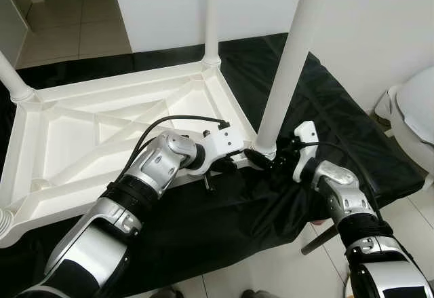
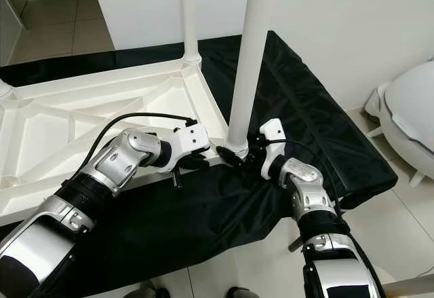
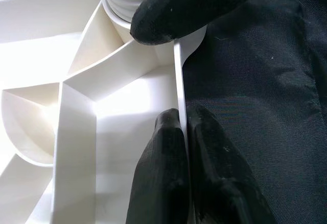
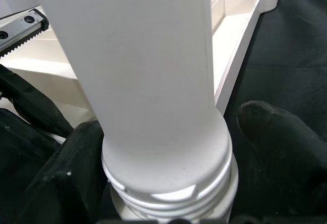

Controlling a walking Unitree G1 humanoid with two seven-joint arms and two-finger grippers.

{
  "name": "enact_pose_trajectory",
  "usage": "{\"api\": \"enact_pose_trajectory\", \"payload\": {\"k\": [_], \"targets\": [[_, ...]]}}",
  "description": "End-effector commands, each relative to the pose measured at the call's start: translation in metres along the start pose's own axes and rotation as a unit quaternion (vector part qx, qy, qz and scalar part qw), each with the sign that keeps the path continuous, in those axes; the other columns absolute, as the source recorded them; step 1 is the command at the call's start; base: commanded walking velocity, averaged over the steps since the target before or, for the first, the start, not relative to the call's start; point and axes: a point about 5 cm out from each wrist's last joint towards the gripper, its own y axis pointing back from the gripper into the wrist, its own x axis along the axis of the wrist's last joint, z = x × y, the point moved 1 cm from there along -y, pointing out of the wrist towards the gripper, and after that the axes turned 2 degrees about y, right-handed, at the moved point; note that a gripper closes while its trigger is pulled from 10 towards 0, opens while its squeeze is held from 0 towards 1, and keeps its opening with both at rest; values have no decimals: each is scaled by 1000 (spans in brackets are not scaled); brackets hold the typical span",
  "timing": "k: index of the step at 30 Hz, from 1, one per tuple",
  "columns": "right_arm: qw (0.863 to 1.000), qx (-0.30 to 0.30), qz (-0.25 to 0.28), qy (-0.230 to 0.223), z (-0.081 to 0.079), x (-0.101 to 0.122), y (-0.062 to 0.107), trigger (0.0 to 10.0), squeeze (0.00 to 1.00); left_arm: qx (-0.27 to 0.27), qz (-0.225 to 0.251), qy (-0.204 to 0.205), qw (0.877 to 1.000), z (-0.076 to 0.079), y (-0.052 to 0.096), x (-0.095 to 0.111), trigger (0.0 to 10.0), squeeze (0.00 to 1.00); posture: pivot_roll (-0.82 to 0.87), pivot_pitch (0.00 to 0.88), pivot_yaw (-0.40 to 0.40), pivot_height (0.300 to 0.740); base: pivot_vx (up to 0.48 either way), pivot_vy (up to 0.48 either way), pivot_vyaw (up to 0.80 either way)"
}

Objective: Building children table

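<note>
Right wrist view: right gripper (image 4: 168, 157) jaws hug the near leg (image 4: 148, 71) at its threaded base. Left gripper (image 3: 176, 76) jaws pinch the upturned tabletop (image 1: 95, 135) rim beside that leg. Judged: seating this leg; next, twist it home.

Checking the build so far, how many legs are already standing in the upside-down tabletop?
3: near-right leg by the right gripper, far-right leg, far-left leg. The near-left corner is cut off, so a fourth may be hidden.

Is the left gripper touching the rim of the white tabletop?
Touching. In the left wrist view, the left gripper has its fingers pinched on the tabletop rim.
</note>
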Motion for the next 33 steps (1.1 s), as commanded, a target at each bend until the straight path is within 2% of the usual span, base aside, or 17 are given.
{"api": "enact_pose_trajectory", "payload": {"k": [1, 5, 6, 9, 10, 11, 12, 21, 22, 25, 33], "targets": [[1000, -8, 15, 0, 4, 5, 0, 10000, 0, -1, -5, -17, 1000, 0, 1, 1, 10000, 0, -55, 74, 52, 740, 0, 0, 0], [1000, -14, 26, 7, 6, 9, -2, 10000, 0, -1, -6, -16, 1000, 0, 1, 1, 10000, 0, -54, 73, 52, 740, 0, 0, 0], [999, -16, 28, 2, 8, 9, -3, 6157, 0, -1, -7, -16, 1000, 0, 1, 1, 10000, 0, -53, 75, 51, 740, 0, 0, 0], [1000, -17, 27, 1, 8, 9, -3, 6157, 0, -1, -7, -16, 1000, 0, 1, 0, 10000, 0, -53, 75, 51, 740, 0, 0, 0], [1000, -16, 26, 2, 8, 9, -3, 2471, 0, -1, -7, -15, 1000, 0, 1, 0, 10000, 0, -52, 75, 50, 740, 0, 0, 0], [1000, -16, 26, 2, 8, 9, -3, 2471, 0, -1, -7, -15, 1000, 0, 1, 0, 10000, 0, -52, 75, 50, 740, 0, 0, 0], [1000, -18, 26, 0, 9, 8, -3, 0, 0, -1, -7, -15, 1000, 0, 1, 0, 10000, 0, -51, 76, 48, 740, 0, 0, 0], [998, -56, 12, -22, 8, 1, -6, 0, 0, 0, -7, -13, 1000, 0, 1, -1, 10000, 0, -51, 77, 46, 740, 0, 0, 0], [997, -78, -10, -16, 8, -3, -8, 0, 0, -1, -7, -13, 1000, 1, 1, -1, 10000, 0, -53, 79, 46, 740, 0, 0, 0], [993, -108, -34, -19, 7, -9, -12, 0, 0, -1, -7, -13, 1000, 1, 1, -1, 10000, 0, -54, 80, 47, 740, 0, 0, 0], [980, -182, -49, -58, -1, -17, -21, 0, 0, 0, -5, -14, 1000, 0, 2, 0, 10000, 0, -57, 83, 49, 740, 0, 0, 0]]}}
